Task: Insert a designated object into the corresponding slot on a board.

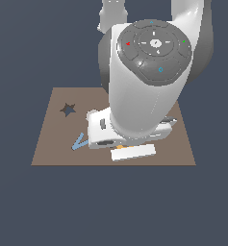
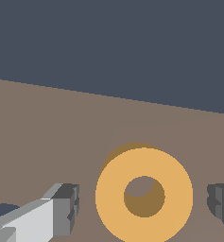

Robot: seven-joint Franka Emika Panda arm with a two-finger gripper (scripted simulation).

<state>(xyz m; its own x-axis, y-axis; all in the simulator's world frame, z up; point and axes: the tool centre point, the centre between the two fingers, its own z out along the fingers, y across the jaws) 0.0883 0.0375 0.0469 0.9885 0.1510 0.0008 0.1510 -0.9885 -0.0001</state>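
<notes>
The orange-yellow ring (image 2: 144, 163) lies flat on the brown board (image 2: 47, 132), between my two fingers. My gripper (image 2: 142, 204) is open: the left finger (image 2: 61, 208) and the right finger (image 2: 221, 201) each stand a small gap off the ring's rim. In the exterior view the gripper's white hand (image 1: 106, 135) is low over the board (image 1: 53, 144), and only an orange sliver (image 1: 120, 147) shows under it. A dark navy patch (image 2: 2, 210) shows behind the left finger; I cannot tell whether it is the ring-shaped slot.
A dark star-shaped recess (image 1: 67, 109) is at the board's back, on the exterior view's left. A light-blue V-shaped piece (image 1: 78, 142) lies near the front left. The white bar (image 1: 133, 153) seen over the front edge is part of my hand. The arm hides the board's middle.
</notes>
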